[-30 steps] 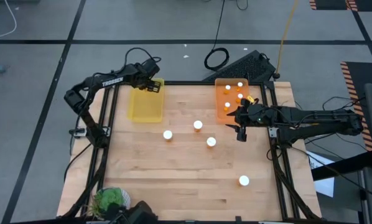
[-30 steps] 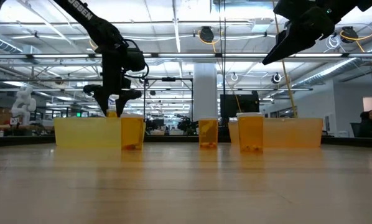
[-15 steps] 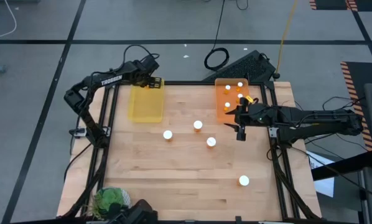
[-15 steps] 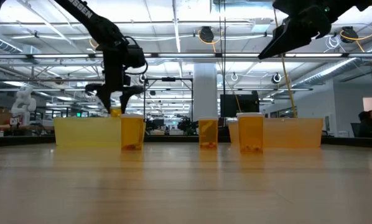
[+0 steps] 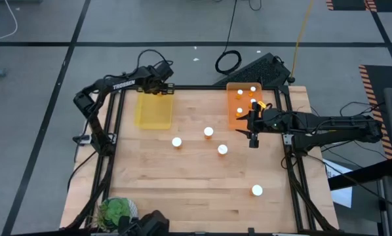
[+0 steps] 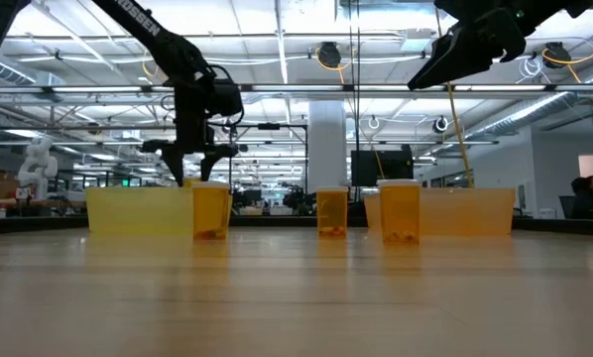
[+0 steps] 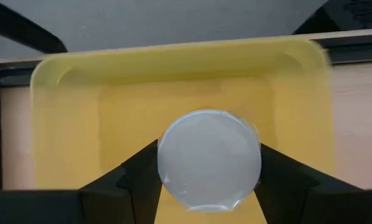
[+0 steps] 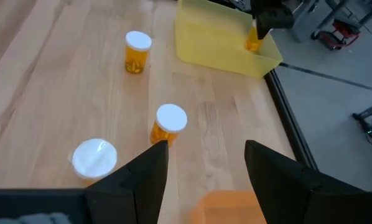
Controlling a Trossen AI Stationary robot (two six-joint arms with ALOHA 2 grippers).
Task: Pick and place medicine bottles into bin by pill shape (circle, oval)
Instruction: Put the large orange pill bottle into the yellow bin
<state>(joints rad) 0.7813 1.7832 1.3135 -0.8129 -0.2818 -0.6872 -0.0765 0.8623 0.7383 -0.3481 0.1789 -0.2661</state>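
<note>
The left gripper [image 5: 163,87] hung over the far end of the yellow bin [image 5: 154,109], its fingers [image 7: 136,180] pinching a medicine bottle [image 7: 209,158] by the sides — the left wrist view looked straight down on the white cap, with the bin's yellow floor beneath it. In the low view the same gripper [image 6: 199,164] stood above the bin's wall [image 6: 138,211].

The right gripper [image 5: 252,129] hovered beside the orange bin [image 5: 236,101], just off that bin's near edge, its fingers [image 8: 150,174] spread apart with nothing between them. The orange bin held several white-capped bottles (how many, the arm partly hid).

Four more bottles stood upright on the wooden table [image 5: 196,177]: one near the yellow bin [image 5: 177,141], one toward the middle [image 5: 208,132], one just nearer the front [image 5: 222,149], and one well apart by the front right corner [image 5: 257,190].
</note>
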